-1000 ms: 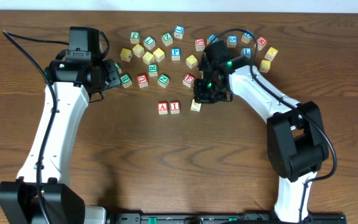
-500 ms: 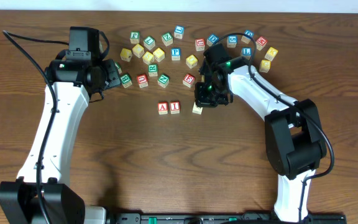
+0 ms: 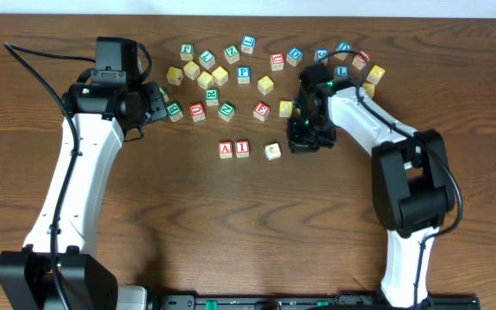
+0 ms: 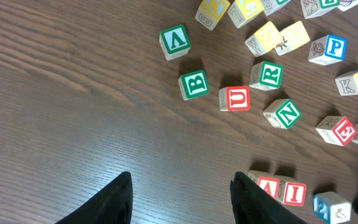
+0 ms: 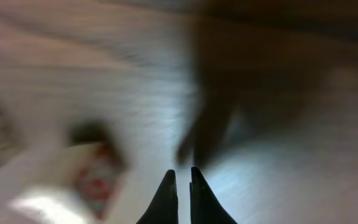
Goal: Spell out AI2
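Where 2 cube [image 3: 272,151] lies, right gripper [image 5: 180,186] sits beside, apart.

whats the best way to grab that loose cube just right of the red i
Come straight down from above and pinch the loose cube across two opposite side faces. It sits flat on the table, apart from the I cube, and looks turned slightly off the row, so match the wrist angle to its faces.

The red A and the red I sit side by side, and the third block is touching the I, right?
Not quite. The red A and red I do sit side by side, but the third block is not touching the I. The overhead view shows a gap between them.
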{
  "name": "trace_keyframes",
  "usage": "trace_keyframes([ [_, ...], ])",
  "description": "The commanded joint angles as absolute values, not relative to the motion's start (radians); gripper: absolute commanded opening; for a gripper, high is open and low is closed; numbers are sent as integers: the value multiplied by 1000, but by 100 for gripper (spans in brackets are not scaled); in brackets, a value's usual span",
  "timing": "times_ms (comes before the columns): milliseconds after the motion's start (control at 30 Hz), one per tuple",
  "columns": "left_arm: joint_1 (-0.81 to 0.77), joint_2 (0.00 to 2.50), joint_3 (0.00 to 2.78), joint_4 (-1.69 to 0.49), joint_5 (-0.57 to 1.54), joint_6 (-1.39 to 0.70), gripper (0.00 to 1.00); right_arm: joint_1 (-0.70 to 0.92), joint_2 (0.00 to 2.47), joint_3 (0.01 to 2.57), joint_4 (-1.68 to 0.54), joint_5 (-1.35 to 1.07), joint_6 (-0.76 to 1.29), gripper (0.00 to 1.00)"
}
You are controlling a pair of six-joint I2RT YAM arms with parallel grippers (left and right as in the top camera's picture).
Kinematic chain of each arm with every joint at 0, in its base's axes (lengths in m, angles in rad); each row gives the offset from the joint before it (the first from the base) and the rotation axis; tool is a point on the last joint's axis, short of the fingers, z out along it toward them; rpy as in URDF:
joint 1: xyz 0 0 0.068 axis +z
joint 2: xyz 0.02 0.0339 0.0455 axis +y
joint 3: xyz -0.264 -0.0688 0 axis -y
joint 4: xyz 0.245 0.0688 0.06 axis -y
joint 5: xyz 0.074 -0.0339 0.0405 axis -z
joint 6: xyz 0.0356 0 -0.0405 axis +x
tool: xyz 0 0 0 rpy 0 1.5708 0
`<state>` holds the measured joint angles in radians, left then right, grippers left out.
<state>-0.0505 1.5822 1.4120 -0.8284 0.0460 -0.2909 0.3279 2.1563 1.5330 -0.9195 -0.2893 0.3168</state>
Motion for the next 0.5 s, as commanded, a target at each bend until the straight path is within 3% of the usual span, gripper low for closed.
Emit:
trace_keyframes([
  [0,-49,1581,1404,-825,32,-281,50,320,2187,1521,-902,-253,199,4],
  [267,-49,1581,1404,-824,32,-281,50,321,2181,1588,-891,-334,93,1],
  [467,-49,1581,1404,-825,32,-281,50,332,2160,1689,-934,-358,-12,9],
])
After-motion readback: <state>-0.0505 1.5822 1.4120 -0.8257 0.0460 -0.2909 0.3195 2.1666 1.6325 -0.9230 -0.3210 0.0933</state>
